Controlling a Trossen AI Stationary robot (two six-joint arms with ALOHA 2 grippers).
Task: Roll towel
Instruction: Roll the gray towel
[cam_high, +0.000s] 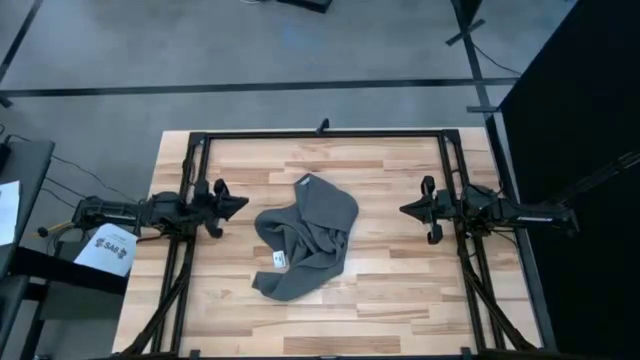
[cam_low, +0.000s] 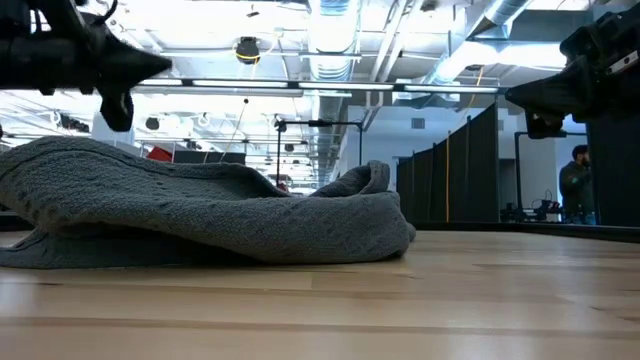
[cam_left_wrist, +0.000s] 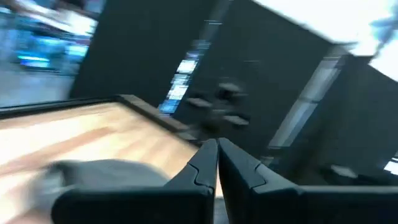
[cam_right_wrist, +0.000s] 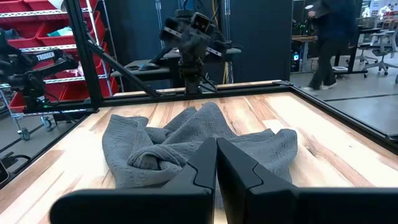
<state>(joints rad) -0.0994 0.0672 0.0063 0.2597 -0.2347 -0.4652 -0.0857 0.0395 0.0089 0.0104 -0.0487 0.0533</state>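
The dark grey towel (cam_high: 307, 236) lies crumpled in a loose heap at the middle of the wooden table (cam_high: 400, 290), its small white label tag (cam_high: 279, 260) showing near its near-left edge. It also shows in the low view as a low mound, the towel (cam_low: 200, 215), and in the right wrist view, the towel (cam_right_wrist: 186, 146). My left gripper (cam_high: 243, 205) hovers shut to the left of the towel, above the table. My right gripper (cam_high: 404, 209) hovers shut to the right of it. Neither touches the cloth.
A black metal frame (cam_high: 325, 134) runs around the table's far, left and right sides. A person (cam_right_wrist: 329, 37) walks in the room beyond the table. Bare wood lies on all sides of the towel.
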